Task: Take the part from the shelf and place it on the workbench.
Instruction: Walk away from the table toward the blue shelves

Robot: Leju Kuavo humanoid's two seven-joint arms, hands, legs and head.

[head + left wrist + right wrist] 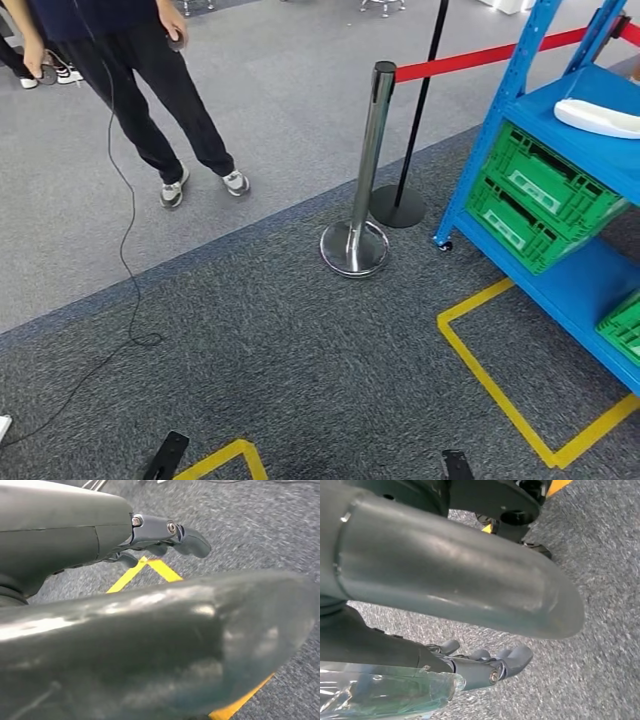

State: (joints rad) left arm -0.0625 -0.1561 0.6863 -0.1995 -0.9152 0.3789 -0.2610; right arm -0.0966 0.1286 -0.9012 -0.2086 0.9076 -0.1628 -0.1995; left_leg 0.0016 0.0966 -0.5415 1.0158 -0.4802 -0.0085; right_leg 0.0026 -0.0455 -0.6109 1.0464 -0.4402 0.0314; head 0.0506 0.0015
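Head view: white part (600,117) lies on upper level of blue shelf (528,75) at far right, near its front edge, nothing touching it. Green crates (540,195) sit one level down, another green crate (623,325) farther right. Chrome post (362,170) w/ red belt (483,58) stands on grey carpet just left of shelf. Yellow tape (498,385) marks floor in front. Person's legs (155,100) far left, black cable (124,240) trailing.

Left wrist view: left hand (166,537) over carpet & yellow tape, fingers extended and loosely apart, holding nothing.

Right wrist view: right hand (486,665) over carpet, fingers stretched out, nothing in them.
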